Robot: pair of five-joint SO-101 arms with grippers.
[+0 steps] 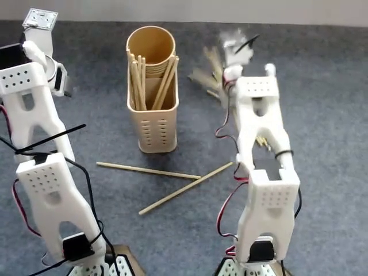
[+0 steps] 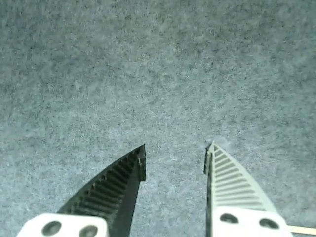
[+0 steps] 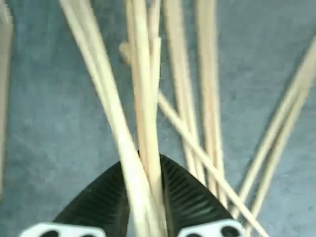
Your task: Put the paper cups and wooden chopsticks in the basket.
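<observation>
- The right pincer (image 3: 149, 160) pinches a bundle of wooden chopsticks (image 3: 143, 98); more lie fanned beyond its tips.
- The left pincer (image 2: 176, 148) is spread over the bare grey worktop (image 2: 148, 59).
- The basket (image 1: 155, 126), holding paper cups (image 1: 150, 46) and chopsticks, stands between the pincers.
- Two loose chopsticks (image 1: 146, 170) lie on the worktop, in front of the basket.

Paper cups (image 1: 150, 49) in basket (image 1: 156, 131); two chopsticks (image 1: 148, 171) before it.

Setting: a robotics test bench; lab or hobby room cannot be determined. Indicators: the left arm (image 1: 31, 115) and right arm (image 1: 261, 115), white printed shells with exposed red and black wiring (image 1: 221, 214), stand on grey felt-like matting (image 1: 328, 115).
</observation>
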